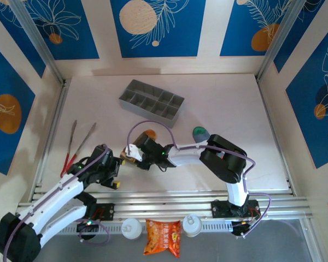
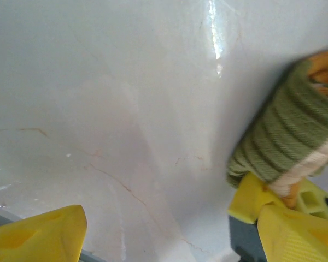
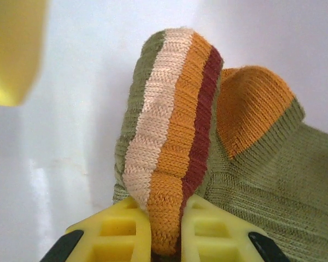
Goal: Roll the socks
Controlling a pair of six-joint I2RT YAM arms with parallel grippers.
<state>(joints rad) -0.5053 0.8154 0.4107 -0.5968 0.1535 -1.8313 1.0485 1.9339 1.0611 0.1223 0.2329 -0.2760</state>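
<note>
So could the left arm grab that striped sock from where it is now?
Probably yes. The left hand is open, with the olive sock right beside one of its fingers and nothing between. The right hand is shut on its striped cuff, though.

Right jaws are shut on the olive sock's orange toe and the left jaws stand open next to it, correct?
Not quite. The right jaws are shut on the olive sock's striped cuff, not its orange toe; it is the orange heel that lies free beside the cuff; the right wrist view shows it. The left jaws do stand open next to it.
</note>
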